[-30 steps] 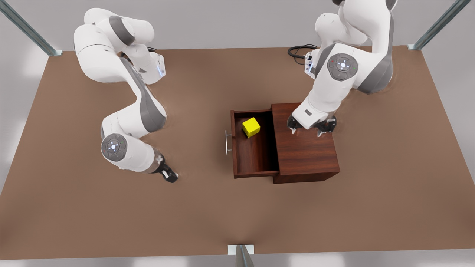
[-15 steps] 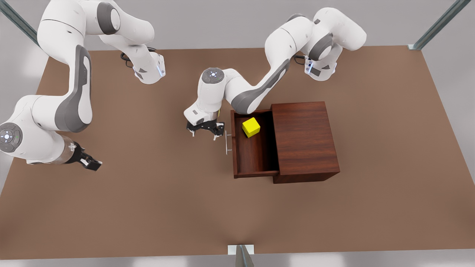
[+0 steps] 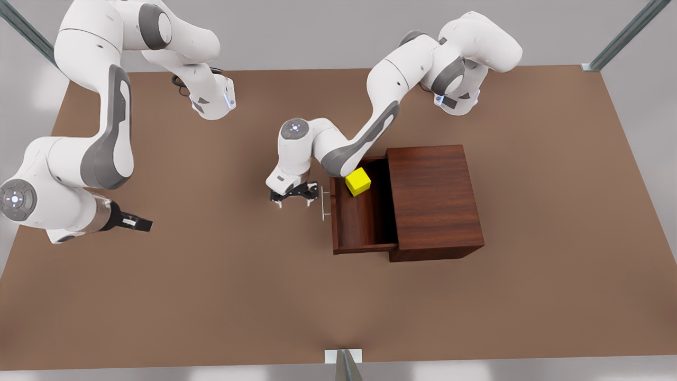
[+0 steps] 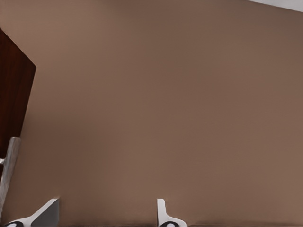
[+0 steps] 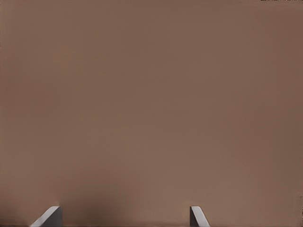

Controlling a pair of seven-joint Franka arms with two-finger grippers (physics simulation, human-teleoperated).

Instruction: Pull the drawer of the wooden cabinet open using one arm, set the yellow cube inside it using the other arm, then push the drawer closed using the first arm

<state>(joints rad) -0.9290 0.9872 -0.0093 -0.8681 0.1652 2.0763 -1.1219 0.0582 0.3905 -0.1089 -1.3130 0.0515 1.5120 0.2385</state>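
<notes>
Front view: taking the boxy dark reddish-brown wooden cabinet [image 3: 435, 201] with streaky grain as the landmark, its wide shallow drawer [image 3: 365, 222] of the same wood stands pulled out from the cabinet's side toward the front view's left, the tray interior exposed. A thin silver bar handle [image 3: 323, 203] sticks off the drawer's flat front panel. Just beyond that handle, on the side away from the cabinet, hangs the left gripper [image 3: 292, 200], fingers spread apart and grasping nothing, tips pointing down at the plain brown table [image 3: 211, 296]; I cannot tell whether it touches the handle. Left wrist view confirms this: two pale fingertips [image 4: 163, 215] parted over bare table, with the silver handle [image 4: 9, 165] and a dark wood edge of the drawer front [image 4: 16, 104] at the frame's margin. Small bright yellow cube [image 3: 358, 181] sits inside the drawer, in the tray's far part, nearer the drawer's front panel than the cabinet body, slightly rotated against the drawer walls; the left arm's forearm passes over the drawer's far rim next to it. Well away from the cabinet, past the left gripper, the right gripper [image 3: 138, 224] waits low over the table. Right wrist view shows its two fingertips [image 5: 199, 216] spread wide, released, with bare table between them.
</notes>
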